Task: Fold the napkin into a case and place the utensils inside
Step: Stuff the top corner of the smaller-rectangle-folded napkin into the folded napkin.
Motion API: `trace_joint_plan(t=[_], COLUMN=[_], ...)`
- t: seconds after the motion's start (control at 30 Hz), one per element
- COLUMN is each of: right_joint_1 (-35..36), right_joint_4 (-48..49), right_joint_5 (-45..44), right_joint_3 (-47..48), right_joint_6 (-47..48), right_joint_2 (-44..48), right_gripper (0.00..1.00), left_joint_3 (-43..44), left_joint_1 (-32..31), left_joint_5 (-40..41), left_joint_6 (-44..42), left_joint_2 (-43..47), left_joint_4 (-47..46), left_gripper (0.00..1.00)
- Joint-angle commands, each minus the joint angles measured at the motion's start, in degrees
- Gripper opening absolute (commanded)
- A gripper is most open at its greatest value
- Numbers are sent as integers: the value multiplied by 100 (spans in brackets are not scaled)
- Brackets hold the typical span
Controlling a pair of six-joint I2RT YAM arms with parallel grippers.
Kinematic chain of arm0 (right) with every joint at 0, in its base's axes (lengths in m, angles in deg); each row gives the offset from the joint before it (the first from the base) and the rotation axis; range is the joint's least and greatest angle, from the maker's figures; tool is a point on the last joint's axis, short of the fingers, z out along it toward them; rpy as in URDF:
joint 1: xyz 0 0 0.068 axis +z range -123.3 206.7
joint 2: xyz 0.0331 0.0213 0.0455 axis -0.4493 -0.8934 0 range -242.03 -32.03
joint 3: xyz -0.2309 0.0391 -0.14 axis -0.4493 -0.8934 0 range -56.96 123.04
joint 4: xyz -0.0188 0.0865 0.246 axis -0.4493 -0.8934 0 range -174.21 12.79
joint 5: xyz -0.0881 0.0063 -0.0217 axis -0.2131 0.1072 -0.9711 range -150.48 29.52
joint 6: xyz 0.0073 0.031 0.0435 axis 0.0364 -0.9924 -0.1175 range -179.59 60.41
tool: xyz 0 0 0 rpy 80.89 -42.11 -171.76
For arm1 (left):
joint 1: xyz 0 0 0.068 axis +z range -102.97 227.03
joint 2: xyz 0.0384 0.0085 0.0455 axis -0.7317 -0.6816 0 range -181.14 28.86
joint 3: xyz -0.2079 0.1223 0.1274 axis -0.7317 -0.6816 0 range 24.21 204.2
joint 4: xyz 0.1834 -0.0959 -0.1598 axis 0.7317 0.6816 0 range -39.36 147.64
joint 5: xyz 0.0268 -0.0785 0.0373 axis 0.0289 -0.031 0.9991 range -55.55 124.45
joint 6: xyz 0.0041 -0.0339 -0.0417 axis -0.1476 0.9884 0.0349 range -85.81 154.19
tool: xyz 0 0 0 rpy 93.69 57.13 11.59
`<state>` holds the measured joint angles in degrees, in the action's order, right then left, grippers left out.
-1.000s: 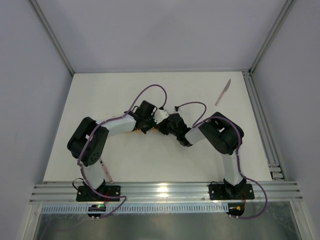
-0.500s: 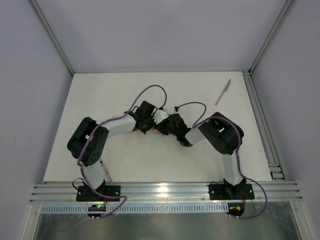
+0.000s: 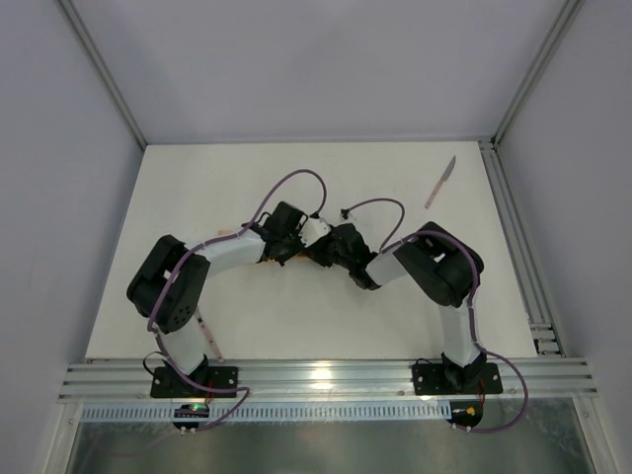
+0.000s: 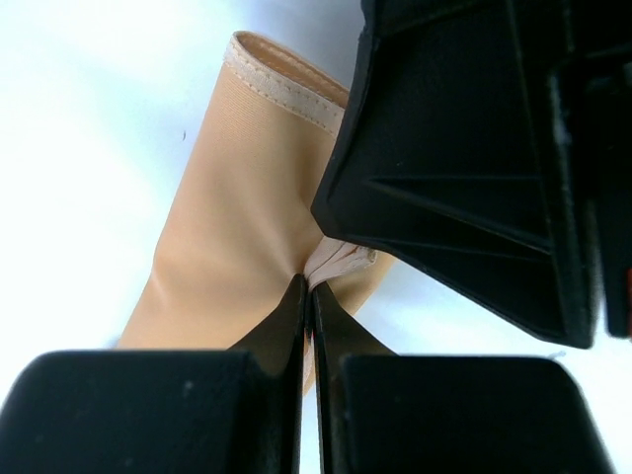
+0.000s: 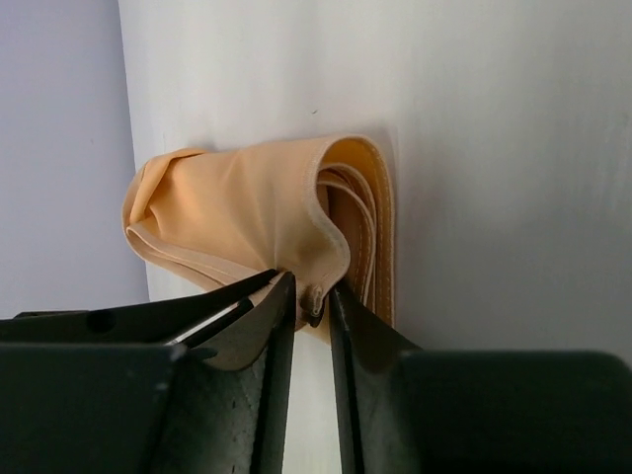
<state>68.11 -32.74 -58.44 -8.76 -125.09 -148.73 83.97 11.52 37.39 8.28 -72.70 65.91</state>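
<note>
Both grippers meet on the folded napkin at the middle of the table.

The napkin [image 5: 237,207] lies as a narrow peach-orange bundle, folded over several times, on the white table [image 3: 296,316]; from above it is almost wholly hidden beneath the two wrists. The left gripper [image 4: 308,291] has its fingers pressed together, pinching a stitched edge of the cloth. The right gripper [image 5: 313,292] sits just beside it at the same end of the bundle. Its fingers stand a little apart with the hem in the narrow gap, and I cannot tell whether they press it. The knife [image 3: 440,183] lies well apart near the far right corner. The fork [image 3: 208,341] lies near the left arm's base.
</note>
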Motion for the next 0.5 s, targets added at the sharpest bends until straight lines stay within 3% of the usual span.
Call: trace_joint_plan(t=[0.0, 0.2, 0.37, 0.43, 0.47], right_joint_1=[8, -316, -896, -1336, -1468], right_joint_4=[-87, -61, -184, -822, -1739], right_joint_5=[164, 787, 2060, 2666, 3200], right_joint_3=[-30, -425, -786, -481, -209], right_joint_6=[519, 880, 1904, 2477, 3220], right_joint_2=[525, 912, 1571, 1668, 1616], right_gripper=[24, 35, 36, 38, 37], left_joint_3=[-167, -536, -1053, -1186, -1317], left_joint_1=[35, 35, -9, -35, -35], left_joint_5=[251, 321, 330, 365, 409], left_joint_6=[16, -229, -625, -879, -950], left_joint_2=[399, 646, 909, 1032, 1068], left_joint_4=[-295, -603, -1192, -1333, -1473], left_gripper=[0, 0, 0, 0, 0])
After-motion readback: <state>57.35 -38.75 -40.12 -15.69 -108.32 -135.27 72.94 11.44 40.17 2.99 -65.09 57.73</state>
